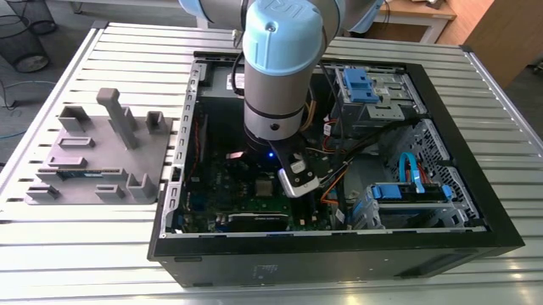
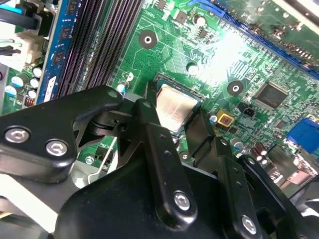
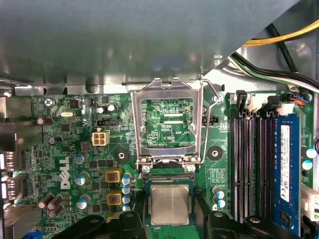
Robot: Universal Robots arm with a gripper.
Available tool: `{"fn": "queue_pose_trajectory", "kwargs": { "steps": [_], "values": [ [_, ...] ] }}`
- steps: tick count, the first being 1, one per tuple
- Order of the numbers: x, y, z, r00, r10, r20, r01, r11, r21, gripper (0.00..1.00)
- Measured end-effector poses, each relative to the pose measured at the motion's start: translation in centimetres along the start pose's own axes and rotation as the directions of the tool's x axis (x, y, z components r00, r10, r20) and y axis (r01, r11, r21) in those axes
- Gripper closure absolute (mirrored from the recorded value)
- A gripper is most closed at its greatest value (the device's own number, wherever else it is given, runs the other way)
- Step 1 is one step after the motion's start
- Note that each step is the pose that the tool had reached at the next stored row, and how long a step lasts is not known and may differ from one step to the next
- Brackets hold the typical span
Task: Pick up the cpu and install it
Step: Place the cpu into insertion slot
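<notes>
In the socket on the motherboard you have the cpu lying flat with its silver top up, ringed by the socket's dark rim in both wrist views. The claw straddles it, one black member at each of two opposite edges. You cannot tell from these views whether it clamps the chip or stands just free of it.

Directly beside the cpu, the socket's metal load plate stands swung open, and its wire lever is raised along one side. The black memory slots run parallel nearby, with a blue memory module seated beyond them.

In the exterior view, the arm reaches straight down into the middle of the open computer case. The case lies on its side on the slatted metal worktop. A grey moulded fixture tray sits on the worktop at the exterior view's left, just beside the case.
</notes>
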State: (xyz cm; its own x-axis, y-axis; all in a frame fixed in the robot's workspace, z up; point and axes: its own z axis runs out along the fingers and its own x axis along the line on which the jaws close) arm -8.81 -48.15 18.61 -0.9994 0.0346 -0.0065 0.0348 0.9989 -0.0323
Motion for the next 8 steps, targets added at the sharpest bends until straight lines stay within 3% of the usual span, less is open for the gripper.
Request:
{"fn": "queue_pose_trajectory", "kwargs": {
  "steps": [8],
  "values": [
    [-0.05,0.01,0.05,1.0,0.0,0.0001,0.0,1.0,-0.0004,0.53]
  ]
}}
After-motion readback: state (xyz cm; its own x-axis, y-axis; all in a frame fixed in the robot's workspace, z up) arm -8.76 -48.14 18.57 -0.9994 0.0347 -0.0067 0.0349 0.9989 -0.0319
